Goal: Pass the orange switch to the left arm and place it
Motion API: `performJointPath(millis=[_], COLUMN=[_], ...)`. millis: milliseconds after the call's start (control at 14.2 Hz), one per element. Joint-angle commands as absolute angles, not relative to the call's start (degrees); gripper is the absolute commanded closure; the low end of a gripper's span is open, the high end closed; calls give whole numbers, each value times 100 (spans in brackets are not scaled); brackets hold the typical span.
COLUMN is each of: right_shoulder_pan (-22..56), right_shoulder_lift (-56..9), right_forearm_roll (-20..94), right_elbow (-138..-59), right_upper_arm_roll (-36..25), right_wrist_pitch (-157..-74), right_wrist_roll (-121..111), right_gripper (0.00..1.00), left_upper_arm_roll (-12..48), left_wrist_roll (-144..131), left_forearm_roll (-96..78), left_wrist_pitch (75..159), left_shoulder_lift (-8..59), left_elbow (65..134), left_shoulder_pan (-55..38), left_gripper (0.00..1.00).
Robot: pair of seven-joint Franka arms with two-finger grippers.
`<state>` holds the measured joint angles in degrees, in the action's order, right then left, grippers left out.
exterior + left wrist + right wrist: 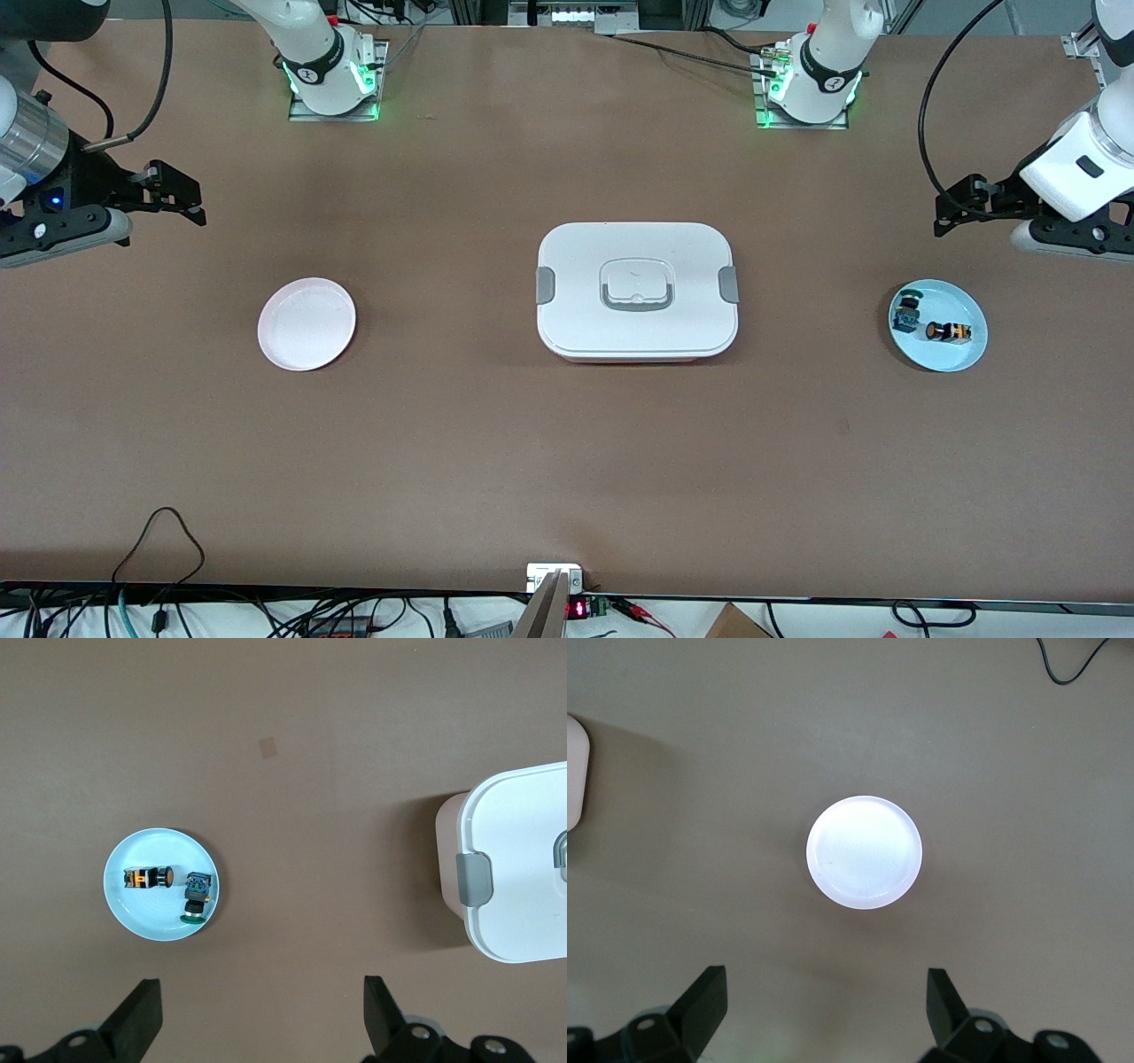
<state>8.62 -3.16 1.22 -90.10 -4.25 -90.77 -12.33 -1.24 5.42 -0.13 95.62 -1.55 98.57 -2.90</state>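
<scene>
1. The orange switch (949,331) lies on its side on the blue plate (961,356), beside a blue-and-black component (906,312).
2. The box (636,288) sits mid-table, cut off in both wrist views.
3. A pink plate (306,323) lies toward the right arm's end.
4. The left gripper (957,211) and the right gripper (182,197) hover, fingers apart.

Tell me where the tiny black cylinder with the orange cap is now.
The tiny black orange-capped switch lies on the light blue round plate at the left arm's end of the table, beside the blue-and-black green-topped component.
</scene>
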Motion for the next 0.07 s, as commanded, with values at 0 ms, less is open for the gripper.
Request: performJointPath(millis=[0], right_shoulder_pan=[879], right_shoulder_lift=[-229], right_forearm_roll=[35], right_elbow=[-8991], right_upper_arm_roll=[-404], right_wrist_pitch=[-8991], right_wrist_roll=[-1143], right_gripper=[0], left_upper_arm_roll=[-246], left_wrist_roll=[571], left_forearm_roll=[105], left_wrist_pitch=[9422], left_shoulder_lift=[-44], left_elbow=[9668], left_shoulder_pan=[-457], left_gripper=[0])
